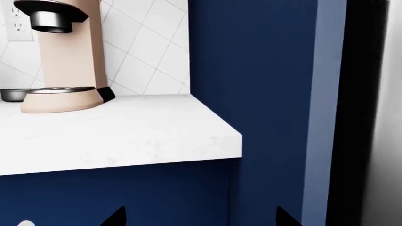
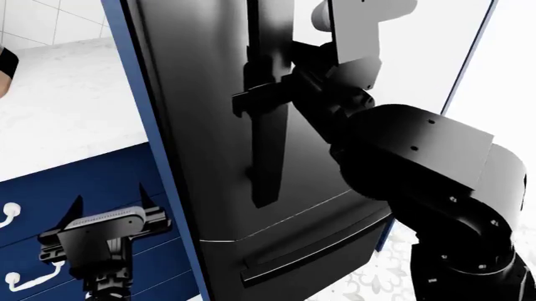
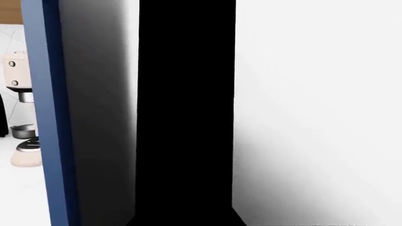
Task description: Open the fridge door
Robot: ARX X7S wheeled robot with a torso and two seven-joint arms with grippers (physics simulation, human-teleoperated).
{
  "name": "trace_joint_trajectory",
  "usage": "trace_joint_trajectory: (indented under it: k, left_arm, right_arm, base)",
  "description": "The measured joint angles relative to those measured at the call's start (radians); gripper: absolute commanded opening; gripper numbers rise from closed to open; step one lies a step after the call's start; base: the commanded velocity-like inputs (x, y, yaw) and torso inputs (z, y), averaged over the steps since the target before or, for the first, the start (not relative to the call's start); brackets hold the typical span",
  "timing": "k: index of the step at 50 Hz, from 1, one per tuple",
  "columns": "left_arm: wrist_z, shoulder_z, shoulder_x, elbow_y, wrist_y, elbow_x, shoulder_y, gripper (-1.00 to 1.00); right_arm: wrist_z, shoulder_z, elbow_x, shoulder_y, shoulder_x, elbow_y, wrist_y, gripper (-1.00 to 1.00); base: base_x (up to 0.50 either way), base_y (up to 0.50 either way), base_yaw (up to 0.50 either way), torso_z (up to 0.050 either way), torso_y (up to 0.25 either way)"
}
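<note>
Our right claw (image 2: pixel 251 100) is at the long black bar handle (image 2: pixel 270 125).
We see the shiny, smooth fridge door (image 2: pixel 201 113) straight ahead; that claw grips the handle. Our left claw (image 2: pixel 109 216) hangs loose and wide.

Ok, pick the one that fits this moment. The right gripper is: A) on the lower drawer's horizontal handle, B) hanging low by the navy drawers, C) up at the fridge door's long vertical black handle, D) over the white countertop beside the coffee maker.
C: in the head view the right gripper reaches to the vertical black handle on the fridge door, while the left gripper hangs low by the navy drawers.
</note>
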Motion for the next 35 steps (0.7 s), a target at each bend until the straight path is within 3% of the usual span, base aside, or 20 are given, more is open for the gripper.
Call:
trace_joint_trajectory:
  k: [14, 23, 29, 35]
  left_arm:
    - [-0.006, 0.0, -0.003, 0.01, -0.01, -0.005, -0.003, 1.0]
    - [-0.009, 0.001, -0.006, 0.017, -0.013, -0.004, -0.003, 1.0]
    - [-0.012, 0.003, -0.007, 0.024, -0.016, -0.003, -0.002, 1.0]
    - [-0.014, 0.005, -0.008, 0.028, -0.018, -0.003, -0.002, 1.0]
  right_arm:
    - [0.109, 0.173, 0.3, -0.06, 0.142, -0.202, 0.126, -1.0]
    - [0.228, 0.4, 0.654, -0.16, 0.314, -0.336, 0.146, -1.0]
    - [0.3, 0.706, 0.964, -0.317, 0.471, -0.412, 0.14, -1.0]
    - [0.322, 1.234, 1.248, -0.542, 0.578, -0.396, 0.245, -1.0]
  base:
    - [0.0, 0.0, 0.0, 0.0, 0.004]
    - [0.0, 0.0, 0.0, 0.0, 0.005]
    - [0.0, 0.0, 0.0, 0.003, 0.003]
    - [0.0, 0.0, 0.0, 0.0, 0.005]
